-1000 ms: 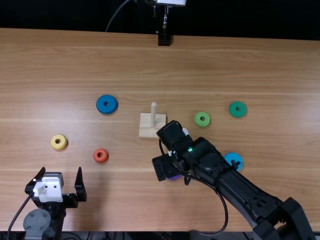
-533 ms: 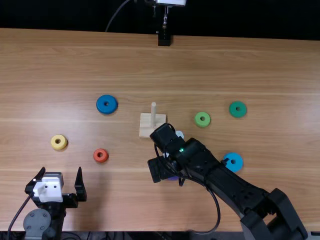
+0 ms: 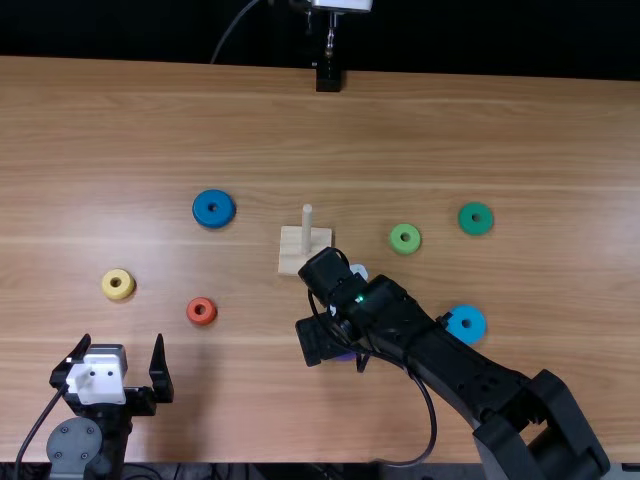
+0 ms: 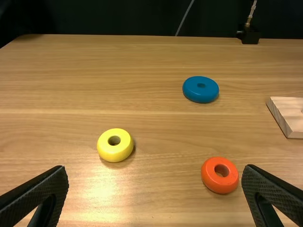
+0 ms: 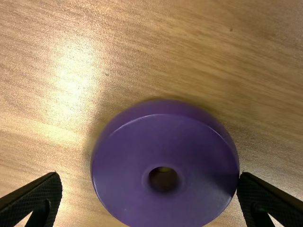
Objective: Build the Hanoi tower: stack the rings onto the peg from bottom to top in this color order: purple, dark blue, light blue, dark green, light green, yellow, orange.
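Leftward my right tool (image 5: 150, 176) has crept, fingers spread apart; the purple ring (image 5: 199, 142) lies between them, just beside one.

I see the desk (image 3: 450, 140) of light wood with soft gloss, the purple ring (image 5: 203, 146) smooth and glossy, the wooden base (image 4: 286, 112) pale and matt, the yellow ring (image 4: 115, 153) smoothly shiny, my left pincer (image 3: 122, 342) with rough-textured fingers (image 4: 42, 187).

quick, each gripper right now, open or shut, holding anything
Left gripper: open, holding nothing.
Right gripper: open, jaws either side of the round, glossy purple ring, a gap left on one side.
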